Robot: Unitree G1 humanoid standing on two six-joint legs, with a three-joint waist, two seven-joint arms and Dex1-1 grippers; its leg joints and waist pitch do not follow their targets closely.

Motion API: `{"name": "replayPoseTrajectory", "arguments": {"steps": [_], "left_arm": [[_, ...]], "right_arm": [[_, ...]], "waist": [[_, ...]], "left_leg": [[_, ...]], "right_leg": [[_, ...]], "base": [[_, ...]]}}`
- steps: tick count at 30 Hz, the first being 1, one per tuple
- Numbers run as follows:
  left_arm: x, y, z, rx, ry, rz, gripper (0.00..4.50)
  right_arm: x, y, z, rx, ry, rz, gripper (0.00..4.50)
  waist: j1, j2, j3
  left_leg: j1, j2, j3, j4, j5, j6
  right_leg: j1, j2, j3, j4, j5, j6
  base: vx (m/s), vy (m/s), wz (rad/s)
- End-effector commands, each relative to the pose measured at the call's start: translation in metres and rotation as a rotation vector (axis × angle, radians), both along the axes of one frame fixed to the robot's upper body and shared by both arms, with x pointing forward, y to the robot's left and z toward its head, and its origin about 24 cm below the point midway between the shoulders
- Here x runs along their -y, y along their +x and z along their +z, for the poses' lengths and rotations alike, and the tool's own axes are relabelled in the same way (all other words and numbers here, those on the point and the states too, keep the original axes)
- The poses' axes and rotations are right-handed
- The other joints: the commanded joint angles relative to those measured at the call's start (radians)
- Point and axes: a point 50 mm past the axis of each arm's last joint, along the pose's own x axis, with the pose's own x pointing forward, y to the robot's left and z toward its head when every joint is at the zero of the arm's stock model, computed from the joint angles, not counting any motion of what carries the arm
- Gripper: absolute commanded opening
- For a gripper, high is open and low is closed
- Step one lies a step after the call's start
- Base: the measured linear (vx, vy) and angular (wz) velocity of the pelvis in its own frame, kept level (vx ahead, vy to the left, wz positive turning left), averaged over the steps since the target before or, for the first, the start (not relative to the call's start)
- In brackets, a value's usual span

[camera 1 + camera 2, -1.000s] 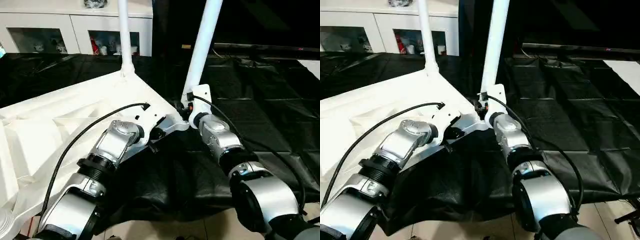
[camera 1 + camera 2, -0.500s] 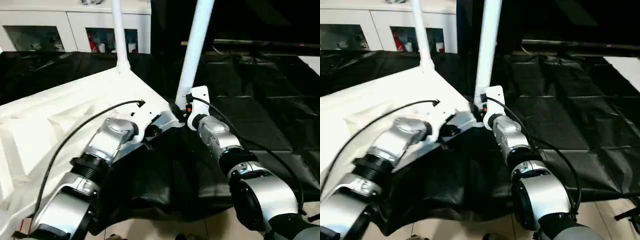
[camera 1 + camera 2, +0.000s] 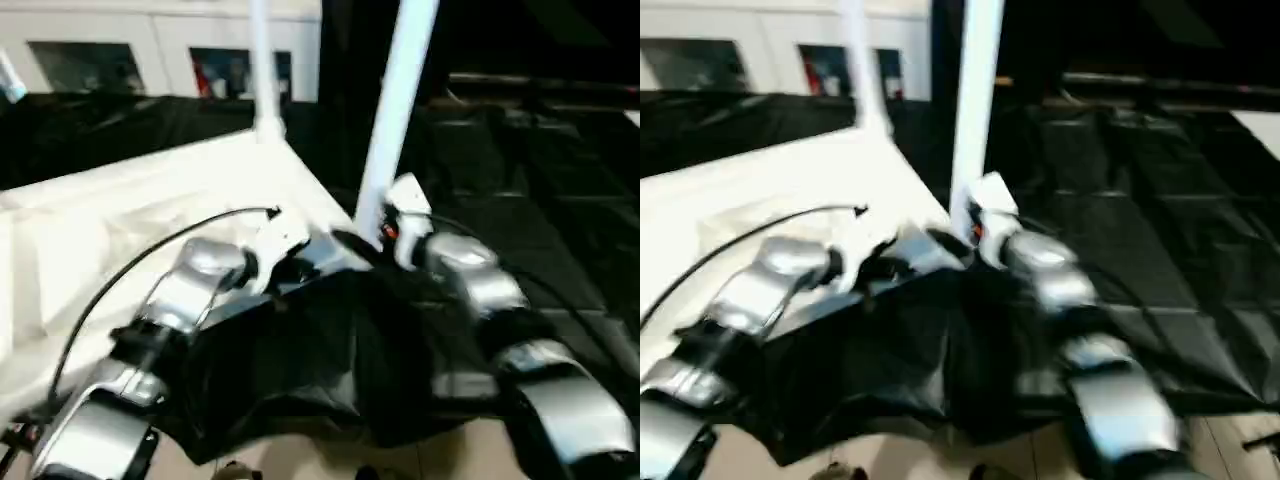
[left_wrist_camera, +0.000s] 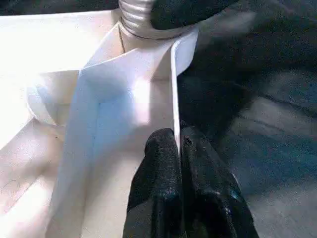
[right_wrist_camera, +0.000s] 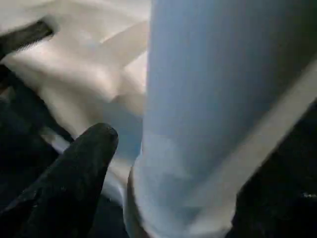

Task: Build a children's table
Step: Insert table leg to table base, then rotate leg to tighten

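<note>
Two white tubular legs (image 3: 395,120) upright in the overturned white ribbed plastic tabletop (image 3: 120,215) on black sheeting (image 3: 520,190), left gripper (image 4: 177,144) pinching the tabletop's thin rim, right gripper (image 3: 385,225) beside the nearer leg, fingers spread

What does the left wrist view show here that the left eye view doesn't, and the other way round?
Left wrist view: the left gripper shut on a thin upright rib of the tabletop's underside, close up.

Left eye view: the upturned tabletop on black sheeting, a second leg standing at the far corner, the white cabinet behind, and both silver forearms.

Both: the near leg, seated in the tabletop's corner socket.
</note>
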Motion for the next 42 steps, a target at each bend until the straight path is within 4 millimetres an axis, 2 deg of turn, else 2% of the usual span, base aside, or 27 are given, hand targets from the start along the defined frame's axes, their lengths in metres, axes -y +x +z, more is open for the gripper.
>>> {"name": "replayPoseTrajectory", "arguments": {"steps": [1,3,5,6,8,9,15,19,26,29,30,33,35,36,39,40,42], "left_arm": [[0.013,-0.002,0.018,0.075,-0.059,-0.116,0.00],[0.011,-0.005,0.017,0.068,-0.067,-0.155,0.00],[0.011,-0.006,0.017,0.065,-0.072,-0.173,0.00],[0.009,-0.010,0.016,0.053,-0.077,-0.212,0.00],[0.009,-0.012,0.015,0.044,-0.073,-0.231,0.00],[0.008,-0.013,0.015,0.040,-0.066,-0.241,0.00],[0.006,-0.014,0.013,0.033,-0.055,-0.260,0.00],[0.004,-0.014,0.012,0.032,-0.052,-0.265,0.00],[0.003,-0.012,0.008,0.038,-0.039,-0.237,0.00],[0.005,-0.003,0.003,0.057,-0.010,-0.121,0.00],[0.008,0.003,0.003,0.070,-0.027,-0.061,0.00],[0.019,0.013,0.006,0.094,-0.059,0.045,0.00],[0.024,0.018,0.006,0.094,-0.056,0.095,0.00],[0.028,0.020,0.006,0.096,-0.060,0.122,0.00],[0.046,0.027,0.007,0.078,-0.112,0.218,0.00],[0.051,0.028,0.008,0.071,-0.123,0.226,0.00],[0.054,0.028,0.008,0.067,-0.131,0.232,0.00]], "right_arm": [[0.003,-0.005,0.005,-0.005,-0.027,0.079,4.02],[0.011,-0.012,0.004,-0.036,-0.059,0.130,4.02],[0.014,-0.016,0.004,-0.053,-0.070,0.151,4.02],[0.019,-0.021,0.001,-0.078,-0.091,0.174,4.02],[0.020,-0.023,0.000,-0.088,-0.100,0.180,4.02],[0.020,-0.024,-0.001,-0.095,-0.104,0.186,4.02],[0.018,-0.027,-0.001,-0.108,-0.106,0.197,3.39],[0.017,-0.028,0.000,-0.113,-0.108,0.201,3.16],[0.014,-0.032,-0.004,-0.137,-0.090,0.206,2.79],[0.010,-0.030,-0.010,-0.141,-0.052,0.142,2.77],[0.007,-0.026,-0.015,-0.135,-0.039,0.061,2.76],[-0.001,-0.017,-0.026,-0.150,0.017,-0.123,2.76],[-0.007,-0.015,-0.030,-0.161,0.050,-0.181,2.76],[-0.011,-0.013,-0.032,-0.165,0.065,-0.217,2.75],[-0.031,-0.006,-0.037,-0.191,0.126,-0.344,2.75],[-0.037,-0.006,-0.038,-0.193,0.133,-0.365,2.75],[-0.042,-0.005,-0.039,-0.193,0.136,-0.382,2.75]], "waist": [[0.000,0.009,-0.074],[0.008,0.005,-0.072],[0.006,0.005,-0.072],[0.012,0.005,-0.071],[0.008,0.003,-0.072],[0.009,0.005,-0.073],[0.008,0.005,-0.075],[0.009,0.002,-0.078],[0.009,0.002,-0.077],[0.010,0.000,-0.078],[0.008,-0.003,-0.076],[0.002,0.000,-0.073],[-0.003,-0.003,-0.075],[-0.005,0.002,-0.073],[-0.007,0.003,-0.077],[-0.005,0.008,-0.077],[-0.007,0.004,-0.078]], "left_leg": [[0.024,0.031,-0.009,-0.064,-0.242,0.049],[0.025,0.030,-0.009,-0.062,-0.256,0.043],[0.022,0.029,-0.010,-0.062,-0.264,0.034],[0.028,0.029,-0.009,-0.061,-0.269,0.035],[0.020,0.028,-0.012,-0.062,-0.262,0.034],[0.022,0.029,-0.012,-0.062,-0.256,0.032],[0.021,0.028,-0.013,-0.061,-0.249,0.029],[0.018,0.028,-0.012,-0.058,-0.219,0.036],[0.019,0.028,-0.012,-0.057,-0.212,0.040],[0.021,0.026,-0.011,-0.056,-0.217,0.036],[0.020,0.025,-0.011,-0.056,-0.221,0.031],[0.024,0.023,-0.014,-0.058,-0.250,0.007],[0.023,0.021,-0.017,-0.058,-0.268,-0.001],[0.026,0.020,-0.016,-0.057,-0.277,0.001],[0.023,0.019,-0.016,-0.057,-0.262,0.003],[0.025,0.019,-0.017,-0.057,-0.260,0.003],[0.023,0.019,-0.015,-0.057,-0.258,0.011]], "right_leg": [[0.072,-0.054,0.051,-0.056,-0.235,-0.211],[0.071,-0.053,0.053,-0.061,-0.273,-0.188],[0.068,-0.056,0.052,-0.062,-0.309,-0.179],[0.064,-0.054,0.053,-0.067,-0.329,-0.162],[0.068,-0.055,0.052,-0.064,-0.335,-0.160],[0.065,-0.054,0.052,-0.065,-0.330,-0.159],[0.067,-0.053,0.051,-0.061,-0.313,-0.166],[0.071,-0.054,0.051,-0.054,-0.267,-0.175],[0.069,-0.054,0.051,-0.055,-0.271,-0.176],[0.068,-0.054,0.051,-0.058,-0.286,-0.168],[0.066,-0.056,0.052,-0.062,-0.315,-0.159],[0.061,-0.057,0.049,-0.070,-0.378,-0.147],[0.065,-0.058,0.046,-0.074,-0.420,-0.127],[0.060,-0.057,0.047,-0.080,-0.428,-0.121],[0.063,-0.057,0.046,-0.077,-0.404,-0.127],[0.063,-0.057,0.045,-0.076,-0.392,-0.132],[0.064,-0.055,0.046,-0.074,-0.369,-0.138]], "base": [[0.000,0.000,0.00],[0.000,0.000,0.00],[0.000,0.000,0.00],[0.000,0.000,0.00],[0.000,0.000,0.00],[0.000,0.000,0.00],[0.000,0.000,0.00],[0.000,0.000,0.00],[0.000,0.000,0.00],[0.000,0.000,0.00],[0.000,0.000,0.00],[0.000,0.000,0.00],[0.000,0.000,0.00],[0.000,0.000,0.00],[0.000,0.000,0.00],[0.000,0.000,0.00],[0.000,0.000,0.00]]}}
